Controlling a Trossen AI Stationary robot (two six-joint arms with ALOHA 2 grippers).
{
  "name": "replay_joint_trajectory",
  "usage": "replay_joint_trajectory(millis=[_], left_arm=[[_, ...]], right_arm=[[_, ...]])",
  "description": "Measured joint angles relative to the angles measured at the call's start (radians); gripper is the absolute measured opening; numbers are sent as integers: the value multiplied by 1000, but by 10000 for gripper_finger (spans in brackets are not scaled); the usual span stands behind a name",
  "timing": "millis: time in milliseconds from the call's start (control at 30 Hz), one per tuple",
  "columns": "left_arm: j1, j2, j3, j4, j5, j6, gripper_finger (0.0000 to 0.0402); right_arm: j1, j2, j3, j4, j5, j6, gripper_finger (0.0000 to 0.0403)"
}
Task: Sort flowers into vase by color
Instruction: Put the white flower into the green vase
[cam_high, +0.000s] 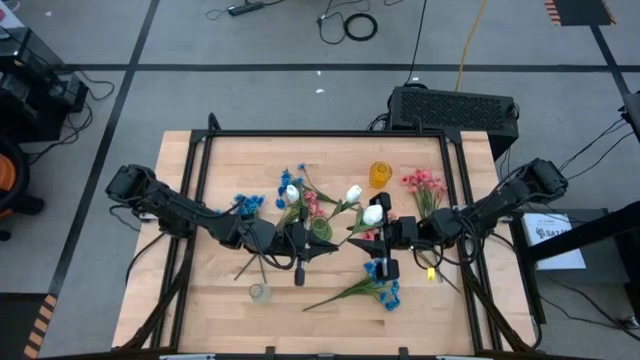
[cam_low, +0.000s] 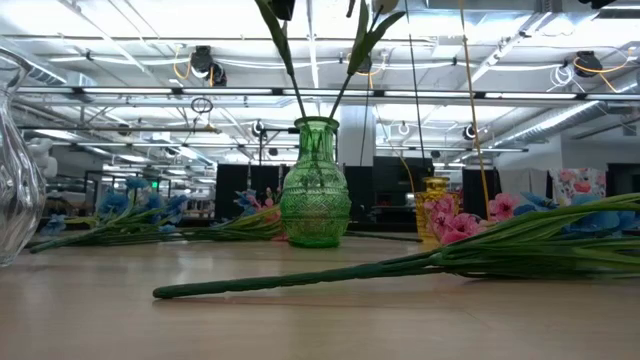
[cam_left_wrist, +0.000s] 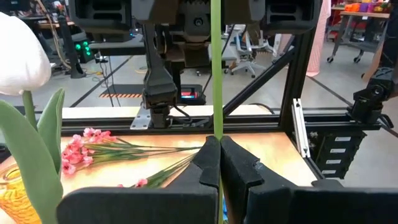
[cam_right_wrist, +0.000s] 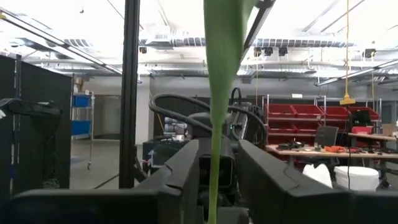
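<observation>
White flowers (cam_high: 372, 213) on thin green stems standing in green vase (cam_low: 315, 185), mid surface (cam_high: 420, 300). Left claw (cam_left_wrist: 219, 163) pinched shut on stem (cam_left_wrist: 216, 68). Right claw (cam_right_wrist: 214, 177) part spread, leaf (cam_right_wrist: 222, 56) between fingers; grip unclear. Blue, pink sprays lying around.

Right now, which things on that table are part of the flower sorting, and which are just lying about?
Part of the job: white flowers, pink flowers, blue flowers, green vase, yellow vase, clear vase.

Just lying about: black box, floor cables.
</observation>
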Motion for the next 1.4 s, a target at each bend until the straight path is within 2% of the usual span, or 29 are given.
replay_joint_trajectory(millis=[233,300,467,567,700,800,900,1167,1400], left_arm=[[0,0,0,-1,0,0,3],[0,0,0,-1,-2,0,5],[0,0,0,-1,-5,-12,8],[0,-6,0,-15,6,-58,29],[-7,-67,0,-134,43,-147,109],[-28,-139,0,-269,-27,-184,176],[-51,-207,0,-388,-59,-194,213],[-124,-302,0,-466,-94,-188,219],[-144,-311,0,-539,-179,-185,219]], right_arm=[[0,0,0,-22,0,9,19],[0,0,0,-22,0,9,7],[0,0,0,-22,1,16,3],[0,0,0,-24,1,9,3],[0,0,0,-20,1,7,1],[0,0,0,-14,1,5,1],[0,0,0,-3,1,-12,1],[-23,45,0,-14,-3,-232,0],[-90,105,0,2,-53,-257,0]])
